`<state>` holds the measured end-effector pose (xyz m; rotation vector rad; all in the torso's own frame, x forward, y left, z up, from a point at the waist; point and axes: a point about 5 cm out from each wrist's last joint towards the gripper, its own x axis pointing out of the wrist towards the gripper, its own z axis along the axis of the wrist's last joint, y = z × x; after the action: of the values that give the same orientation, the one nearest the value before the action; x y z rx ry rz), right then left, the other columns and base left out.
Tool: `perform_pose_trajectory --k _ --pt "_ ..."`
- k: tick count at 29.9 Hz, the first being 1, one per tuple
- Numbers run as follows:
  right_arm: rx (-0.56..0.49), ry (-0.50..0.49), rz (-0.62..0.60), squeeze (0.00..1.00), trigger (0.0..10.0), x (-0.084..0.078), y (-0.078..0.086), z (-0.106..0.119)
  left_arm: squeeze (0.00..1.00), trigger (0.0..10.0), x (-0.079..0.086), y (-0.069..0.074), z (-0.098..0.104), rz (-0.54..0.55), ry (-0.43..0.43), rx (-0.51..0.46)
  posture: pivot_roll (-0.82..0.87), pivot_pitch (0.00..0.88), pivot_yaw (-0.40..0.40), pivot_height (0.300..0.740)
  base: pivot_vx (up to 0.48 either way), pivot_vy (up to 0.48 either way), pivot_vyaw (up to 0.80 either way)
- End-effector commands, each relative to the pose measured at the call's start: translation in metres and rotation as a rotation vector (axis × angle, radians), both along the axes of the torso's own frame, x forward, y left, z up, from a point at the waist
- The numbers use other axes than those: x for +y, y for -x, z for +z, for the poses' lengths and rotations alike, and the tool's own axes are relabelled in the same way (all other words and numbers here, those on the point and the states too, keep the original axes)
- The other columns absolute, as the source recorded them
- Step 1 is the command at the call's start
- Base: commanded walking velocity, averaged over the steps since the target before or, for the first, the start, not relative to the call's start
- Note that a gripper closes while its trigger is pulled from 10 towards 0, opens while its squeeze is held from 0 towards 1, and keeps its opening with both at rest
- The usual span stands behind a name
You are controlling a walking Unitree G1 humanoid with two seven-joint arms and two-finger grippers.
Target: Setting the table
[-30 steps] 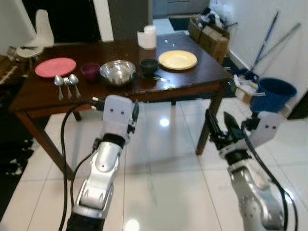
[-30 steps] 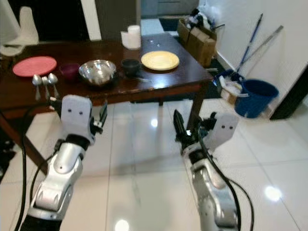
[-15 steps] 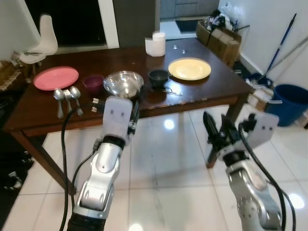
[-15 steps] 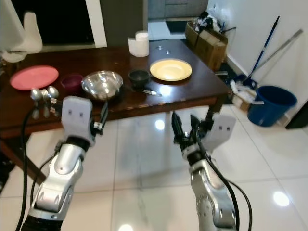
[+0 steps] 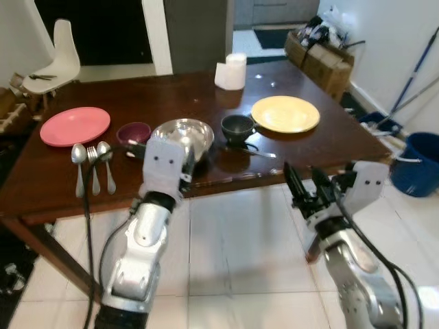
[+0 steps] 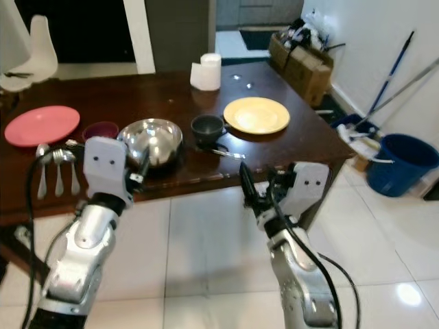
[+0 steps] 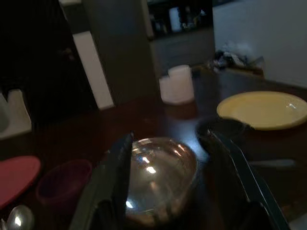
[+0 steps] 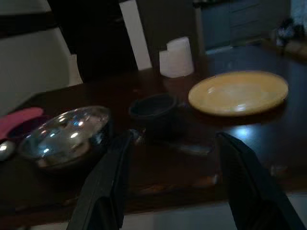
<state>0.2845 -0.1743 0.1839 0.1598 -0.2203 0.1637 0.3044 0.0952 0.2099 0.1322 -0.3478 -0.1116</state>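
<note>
The dark counter (image 5: 322, 147) carries a steel bowl (image 5: 182, 135) at its near middle, a yellow plate (image 5: 285, 113) to the right, and a pink plate (image 5: 74, 125) far left. Left tool (image 7: 168, 187) hovers by the steel bowl and right tool (image 8: 175, 184) before the near edge, fingers spread, empty.

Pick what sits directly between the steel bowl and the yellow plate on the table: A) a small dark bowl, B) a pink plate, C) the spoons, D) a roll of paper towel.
A: the small dark bowl stands on the table between the steel bowl and the yellow plate.
</note>
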Motion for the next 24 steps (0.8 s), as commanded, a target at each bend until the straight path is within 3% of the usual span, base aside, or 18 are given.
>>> perform_pose_trajectory --k 1,10,17,24 --pt "0.013 0.017 0.012 0.00 10.0 0.003 0.001 -0.005 0.00 10.0 0.006 0.000 -0.004 0.020 -0.008 0.018 -0.10 0.000 0.108 0.740 0.469 0.000 0.00" --pt "0.041 0.113 -0.022 0.00 10.0 -0.014 0.001 -0.010 0.00 10.0 0.002 0.001 -0.004 -0.008 -0.017 0.012 -0.10 0.000 0.107 0.740 0.469 0.000 0.00" --pt "0.094 0.173 -0.051 0.00 10.0 -0.036 0.003 -0.019 0.00 10.0 -0.002 0.003 -0.005 -0.043 -0.027 0.016 -0.10 0.000 0.108 0.740 0.469 0.000 0.00" --pt "0.134 0.127 -0.025 0.00 10.0 -0.042 0.001 -0.023 0.00 10.0 -0.009 0.007 -0.008 -0.134 -0.069 0.017 -0.10 0.000 0.110 0.740 0.298 0.000 0.00"
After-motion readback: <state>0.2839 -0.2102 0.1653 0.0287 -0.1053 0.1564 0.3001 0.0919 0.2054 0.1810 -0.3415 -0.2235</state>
